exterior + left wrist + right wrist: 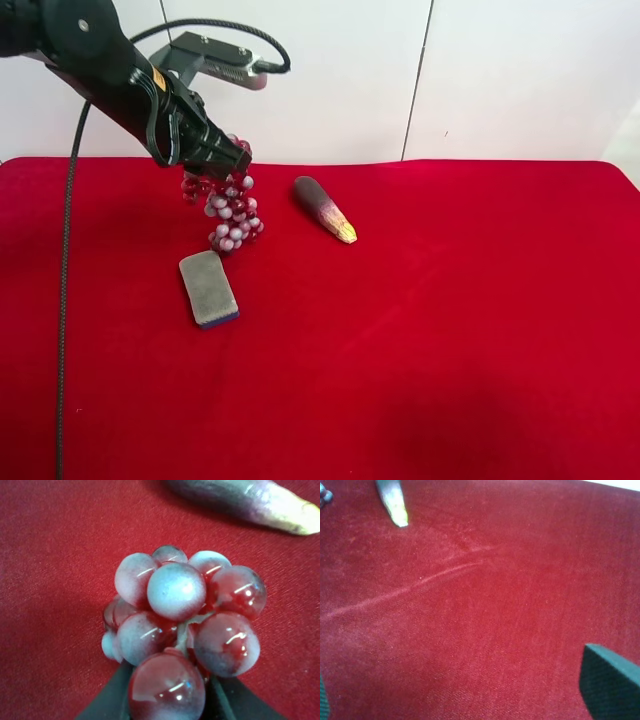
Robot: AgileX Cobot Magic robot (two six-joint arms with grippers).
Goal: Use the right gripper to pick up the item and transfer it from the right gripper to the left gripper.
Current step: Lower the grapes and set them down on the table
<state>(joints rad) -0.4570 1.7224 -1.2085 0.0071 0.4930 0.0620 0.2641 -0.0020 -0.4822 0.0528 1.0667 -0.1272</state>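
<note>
Red-white grapes [185, 630] | clamped between left gripper [222, 158] fingers | hanging

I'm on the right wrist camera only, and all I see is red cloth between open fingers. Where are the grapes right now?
Observer: The left gripper has them. It is closed on the top of the grapes, and the bunch hangs down from it.
Operator: What's near the bunch?
Observer: A grey sponge lies flat on the cloth, just by the bunch's lower end.
</note>
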